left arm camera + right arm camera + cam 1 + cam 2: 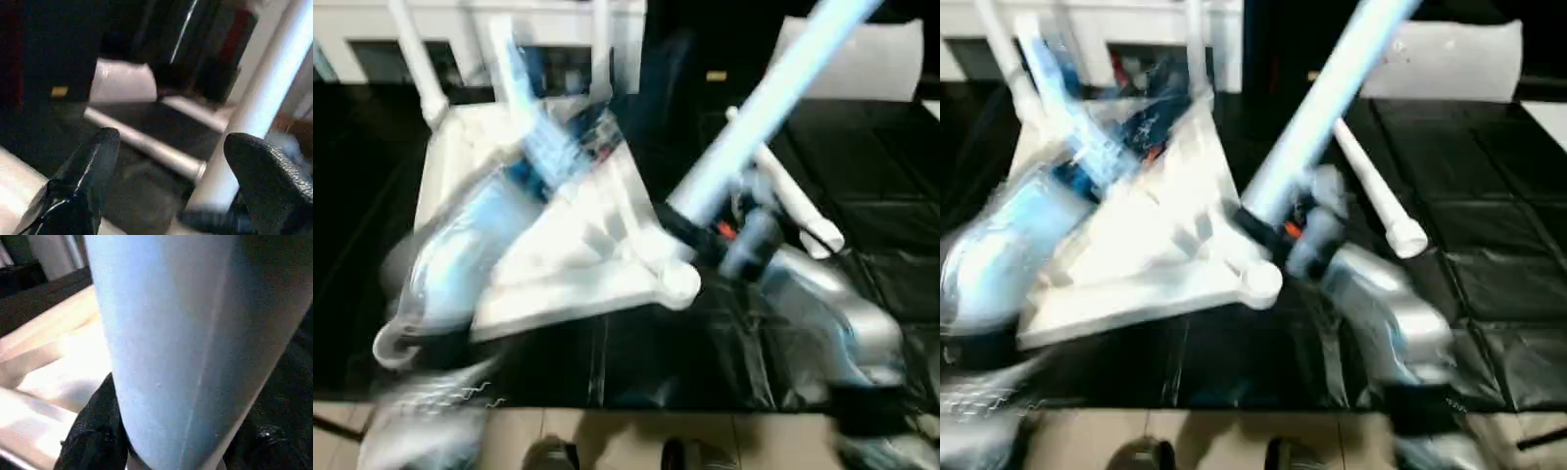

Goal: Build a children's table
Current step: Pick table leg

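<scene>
- Nearest me, the black-covered work surface (636, 362) runs along its front edge; everything else I place from the upturned table top (578, 264) lying on it.
- The table top sits ribbed side up, and its near round corner socket (677, 284) points toward the front edge.
- The right gripper (690, 233) is clamped around the base of a long white leg (773, 98) just beside that socket, black fingers on either side of the tube; the leg slants up and away to the right.
- The right forearm comes in low from the right of the table top, with the wrist bent up along the leg.
- The left gripper (166, 161) hovers over the table top's left half with fingers spread wide, empty; its silver forearm lies across the near left corner.
- Handling, as I judge it: hollow plastic, light and stiff, smooth enough to twist in a grip. Holding the leg low near the socket end gives best control; the top is best steadied by a rib or its rim.
- A loose leg (798, 211) lies on the surface to the right of the table top.
- Beyond, two fitted legs (416, 59) stand up from the far corners.
- Behind the table top stands a white cabinet (372, 29).
</scene>
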